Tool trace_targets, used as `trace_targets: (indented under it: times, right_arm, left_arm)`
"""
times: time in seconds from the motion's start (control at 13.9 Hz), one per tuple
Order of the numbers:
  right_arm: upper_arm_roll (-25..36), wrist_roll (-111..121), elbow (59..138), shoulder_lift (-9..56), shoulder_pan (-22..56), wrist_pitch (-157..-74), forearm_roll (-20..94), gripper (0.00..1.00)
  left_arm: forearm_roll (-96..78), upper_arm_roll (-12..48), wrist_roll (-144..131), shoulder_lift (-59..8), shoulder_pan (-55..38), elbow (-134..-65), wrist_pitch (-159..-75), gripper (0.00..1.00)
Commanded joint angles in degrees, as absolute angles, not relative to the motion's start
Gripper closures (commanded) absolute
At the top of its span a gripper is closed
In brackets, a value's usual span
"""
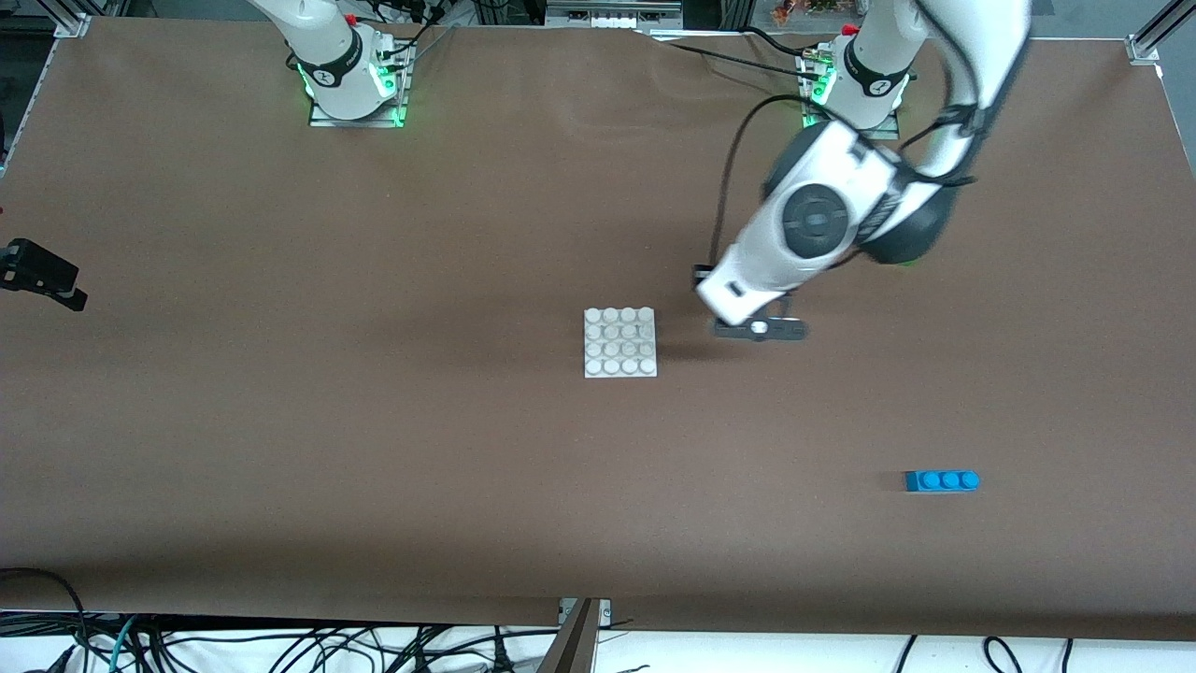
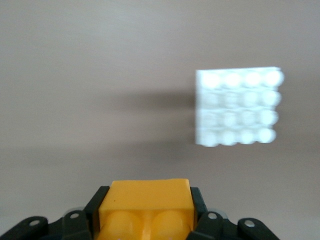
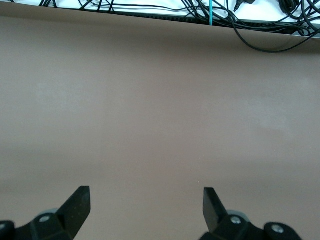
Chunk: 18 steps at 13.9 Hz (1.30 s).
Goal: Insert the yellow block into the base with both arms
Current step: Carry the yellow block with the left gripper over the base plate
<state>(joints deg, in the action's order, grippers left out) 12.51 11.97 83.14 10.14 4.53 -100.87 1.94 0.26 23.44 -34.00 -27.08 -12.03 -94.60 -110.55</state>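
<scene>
The white studded base [image 1: 620, 343] lies flat in the middle of the table; it also shows in the left wrist view [image 2: 237, 107]. My left gripper [image 1: 759, 328] hangs over the bare table just beside the base, toward the left arm's end. In the left wrist view the left gripper [image 2: 146, 201] is shut on the yellow block [image 2: 145, 195], one black finger [image 2: 98, 200] against each side. The arm hides the block in the front view. My right gripper [image 3: 145, 200] is open and empty over bare table.
A blue three-stud brick [image 1: 942, 480] lies nearer to the front camera, toward the left arm's end. Cables [image 3: 250, 30] hang past the table's edge in the right wrist view. A black object [image 1: 39, 273] shows at the right arm's end of the table.
</scene>
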Motion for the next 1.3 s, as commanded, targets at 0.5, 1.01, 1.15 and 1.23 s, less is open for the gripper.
trace_targets:
  times: [0.5, 1.01, 1.15, 1.23]
  right_arm:
    - [11.9, 12.9, 83.3, 9.9, 3.9, -100.9, 1.4, 0.00]
    - [11.9, 12.9, 83.3, 9.9, 3.9, -100.9, 1.6, 0.00]
    - [11.9, 12.9, 83.3, 9.9, 3.9, -100.9, 1.6, 0.00]
    - [11.9, 12.9, 83.3, 9.9, 3.9, -100.9, 1.6, 0.00]
  left_arm:
    - [8.6, 22.5, -39.6, -44.6, -23.1, -78.3, -114.2, 0.74]
    - [8.8, 13.8, -42.4, -47.9, -31.4, -78.2, -119.2, 0.73]
    - [8.8, 13.6, -42.5, -48.7, -31.6, -78.2, -121.4, 0.73]
    - [8.8, 13.5, -42.5, -48.9, -31.6, -78.2, -121.5, 0.73]
